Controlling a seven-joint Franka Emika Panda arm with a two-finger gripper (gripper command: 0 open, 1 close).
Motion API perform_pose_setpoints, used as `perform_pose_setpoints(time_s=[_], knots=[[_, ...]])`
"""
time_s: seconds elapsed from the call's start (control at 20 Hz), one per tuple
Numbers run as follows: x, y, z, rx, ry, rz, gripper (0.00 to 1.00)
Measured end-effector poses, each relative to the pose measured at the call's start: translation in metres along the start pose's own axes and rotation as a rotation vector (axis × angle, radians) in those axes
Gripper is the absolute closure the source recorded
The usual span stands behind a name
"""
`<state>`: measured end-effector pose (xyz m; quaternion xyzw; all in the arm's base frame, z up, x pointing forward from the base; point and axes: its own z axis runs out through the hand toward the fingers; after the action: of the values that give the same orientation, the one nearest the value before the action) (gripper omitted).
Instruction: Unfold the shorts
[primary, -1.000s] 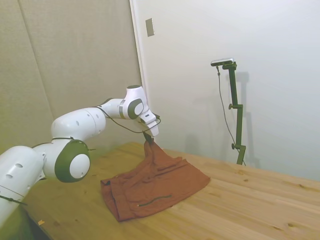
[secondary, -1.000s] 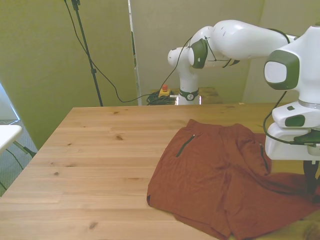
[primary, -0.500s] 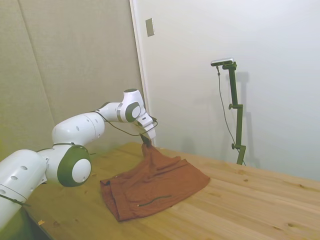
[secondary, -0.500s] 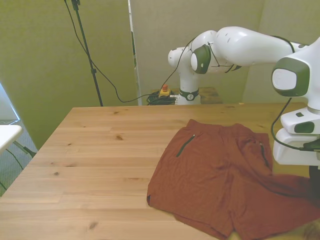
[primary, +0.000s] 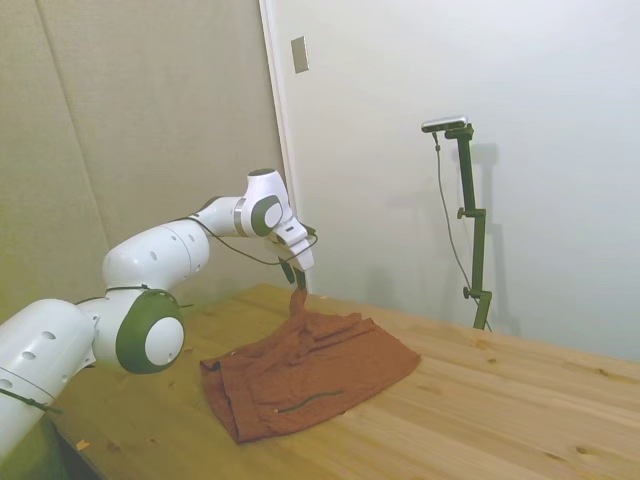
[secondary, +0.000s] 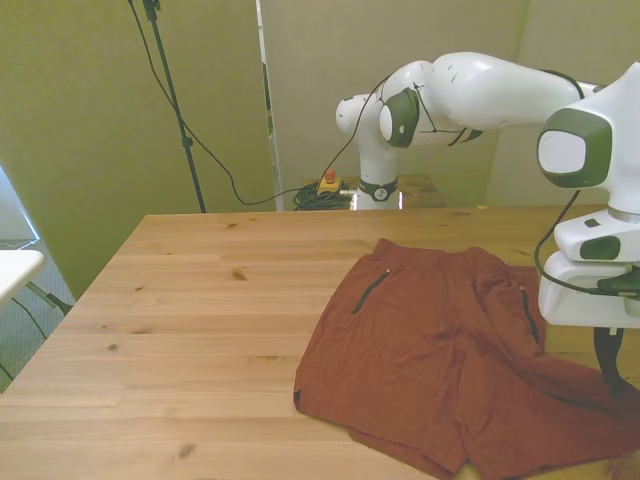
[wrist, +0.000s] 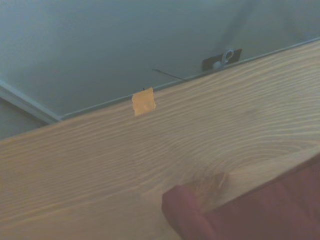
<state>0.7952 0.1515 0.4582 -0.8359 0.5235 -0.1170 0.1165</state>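
The gripper (secondary: 607, 372) sits at the front view's right edge, cut by the frame, and its dark fingers blur into the cloth, so open or closed cannot be read there. In the side view the gripper (primary: 297, 283) shows a small gap between its fingers. The shorts (secondary: 450, 370) run off the front view's bottom right corner, below and beside the gripper, hiding that hem. In the wrist view only a soft, out-of-focus strip of the shorts (wrist: 240, 212) shows, clipped by the frame's edge. A small orange patch (wrist: 143, 102) on the table (wrist: 100, 165) is too blurred to identify.
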Motion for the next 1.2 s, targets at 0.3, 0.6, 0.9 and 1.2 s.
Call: perform_pose_setpoints(time_s=[0.3,0.6,0.9,1.2], knots=[[0.01,0.011,-0.024,-0.104,0.071,0.035,0.0],[0.034,0.028,-0.032,-0.183,0.063,0.051,0.0],[0.033,0.027,-0.034,-0.181,0.047,0.004,0.0],[0.071,0.037,-0.047,-0.156,0.045,-0.024,0.0]])
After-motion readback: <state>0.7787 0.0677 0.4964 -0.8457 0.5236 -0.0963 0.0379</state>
